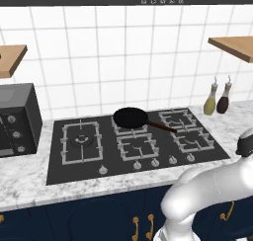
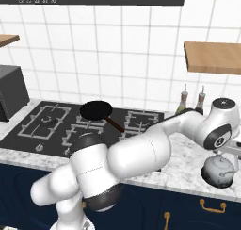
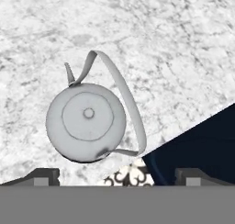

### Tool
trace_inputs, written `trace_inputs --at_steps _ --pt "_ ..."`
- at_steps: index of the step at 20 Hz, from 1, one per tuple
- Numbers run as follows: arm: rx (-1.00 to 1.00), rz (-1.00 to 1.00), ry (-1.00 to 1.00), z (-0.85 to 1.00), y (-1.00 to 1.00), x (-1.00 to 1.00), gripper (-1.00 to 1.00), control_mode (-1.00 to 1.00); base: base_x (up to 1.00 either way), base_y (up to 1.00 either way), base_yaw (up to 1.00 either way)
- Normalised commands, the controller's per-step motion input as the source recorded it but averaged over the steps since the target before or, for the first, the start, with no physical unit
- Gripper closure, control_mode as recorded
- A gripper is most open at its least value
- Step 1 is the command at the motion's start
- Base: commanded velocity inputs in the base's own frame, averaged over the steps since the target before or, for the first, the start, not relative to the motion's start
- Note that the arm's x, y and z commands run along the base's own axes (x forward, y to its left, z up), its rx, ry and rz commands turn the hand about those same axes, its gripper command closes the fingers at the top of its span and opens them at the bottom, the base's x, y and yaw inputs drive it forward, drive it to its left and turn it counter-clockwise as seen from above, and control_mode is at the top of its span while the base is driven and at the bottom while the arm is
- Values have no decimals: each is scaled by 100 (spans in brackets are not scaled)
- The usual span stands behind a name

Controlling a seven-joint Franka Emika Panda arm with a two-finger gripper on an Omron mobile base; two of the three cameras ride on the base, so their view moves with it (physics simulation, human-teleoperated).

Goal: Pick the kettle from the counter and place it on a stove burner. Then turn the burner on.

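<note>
The kettle (image 2: 219,169) sits on the marble counter (image 2: 188,165) to the right of the cooktop (image 2: 56,130), close to the counter's front edge, and in the hand view the navy cabinet front shows just beyond it. The arm reaches far to its right so that the hand hangs over the kettle, camera looking almost straight down on the round lid (image 3: 87,114) and its small knob. From there the thin arched handle (image 3: 126,99) is seen leaning off to one side of the body and not standing over the lid. The gripper (image 3: 117,175) shows as two dark fingers (image 3: 43,176) set wide apart at the bottom of the hand view, nothing between them, and the kettle lies above their gap instead of inside it; the hand seems placed to line up on the handle before descending, so the pick is not yet made. The large double-ring burner (image 1: 81,140) lies at the far left of the cooktop, well apart from the kettle, with its knob (image 1: 103,170) in the row along the front. A black frying pan (image 1: 131,118) rests over the middle burners, its handle pointing right, so a carry across would probably need to pass over or around it. Two bottles (image 1: 216,99) stand by the wall behind.
</note>
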Motion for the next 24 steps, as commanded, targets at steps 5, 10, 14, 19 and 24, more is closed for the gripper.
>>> trace_inputs --at_steps 5,10,14,19,24 --pt "8 0 0 -25 -8 12 -100 -100 0 0 0" --pt "7 0 2 -47 -1 16 -100 -100 0 0 0" --pt "1 0 4 -12 -9 5 -100 -100 0 0 0" --pt "4 -1 1 -4 -22 5 -100 -100 0 0 0" --pt "7 -1 0 -21 -27 4 -100 -100 0 0 0"
